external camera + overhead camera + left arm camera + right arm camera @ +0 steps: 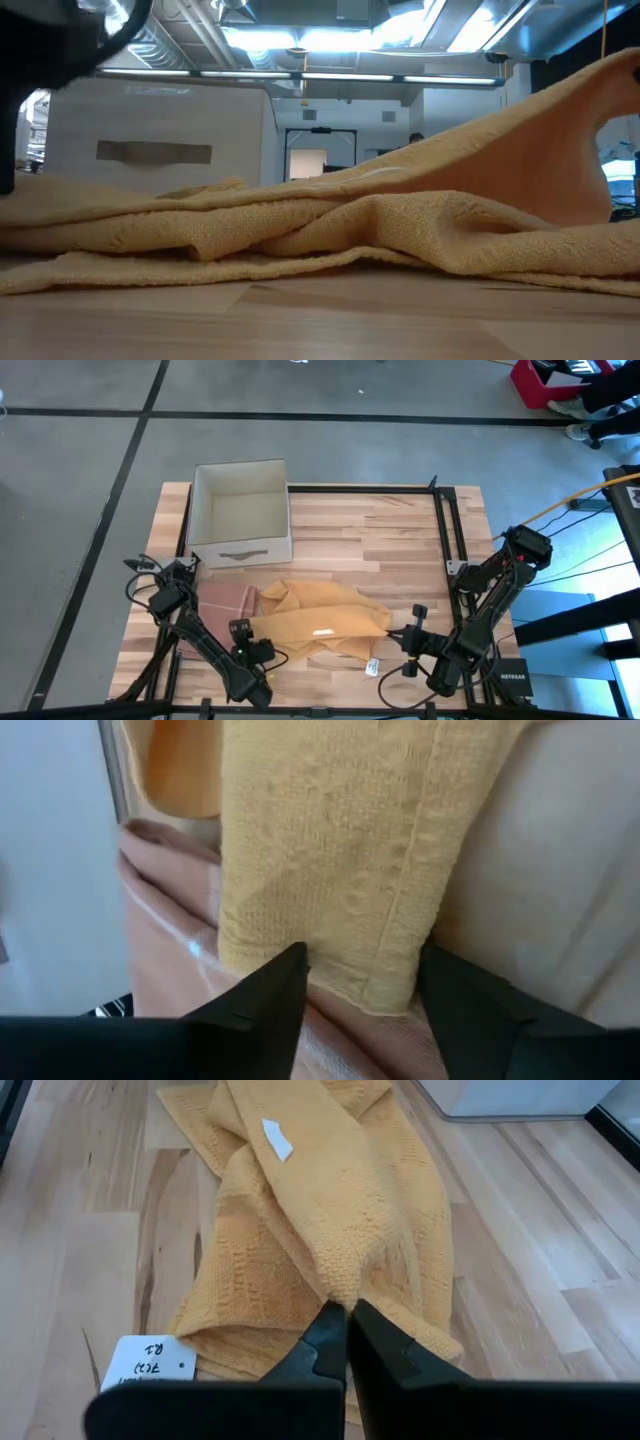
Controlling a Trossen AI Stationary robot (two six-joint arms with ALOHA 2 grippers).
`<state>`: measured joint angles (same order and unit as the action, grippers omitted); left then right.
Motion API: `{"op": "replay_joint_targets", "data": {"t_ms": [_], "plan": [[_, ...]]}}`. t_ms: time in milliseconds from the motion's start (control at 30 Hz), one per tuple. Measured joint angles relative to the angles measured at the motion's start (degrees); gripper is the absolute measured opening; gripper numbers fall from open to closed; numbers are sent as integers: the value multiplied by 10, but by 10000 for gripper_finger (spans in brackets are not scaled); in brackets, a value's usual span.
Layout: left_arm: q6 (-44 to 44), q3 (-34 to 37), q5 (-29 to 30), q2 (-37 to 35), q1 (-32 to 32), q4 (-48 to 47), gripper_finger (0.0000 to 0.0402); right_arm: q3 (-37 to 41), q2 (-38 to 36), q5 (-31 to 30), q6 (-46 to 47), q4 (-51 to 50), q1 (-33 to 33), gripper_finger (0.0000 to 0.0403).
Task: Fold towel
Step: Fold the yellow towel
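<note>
Right end effector (347, 1323) is clamped on a bunched ridge of the yellow towel (320, 622), near-right of the worktop (400, 530). Left end effector (360, 985) is partly open, one corner of the cloth between its fingers (265, 995), not gripped yet.

Risks: right side has only a thin pinch, so a hard pull prob slips it. If the left closes deep it could also grab the pink cloth (222, 600) lying underneath, dragging both.

Room: the white bin (240, 512) sits just beyond the towel on the far-left, so little space that way. Far-right worktop is open wood. Near edge is close; the white tag (152, 1361) lies by it.
</note>
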<state>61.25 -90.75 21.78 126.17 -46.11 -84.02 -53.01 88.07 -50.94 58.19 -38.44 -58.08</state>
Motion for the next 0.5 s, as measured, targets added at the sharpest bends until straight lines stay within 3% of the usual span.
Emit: {"op": "replay_joint_targets", "data": {"t_ms": [233,500], "plan": [[3,16,-6,0,0,8,92,0,0,1,0,2,0,9],[-15,-44,-8,-8,-5,-38,9,0,0,0,0,3,0,9]]}}
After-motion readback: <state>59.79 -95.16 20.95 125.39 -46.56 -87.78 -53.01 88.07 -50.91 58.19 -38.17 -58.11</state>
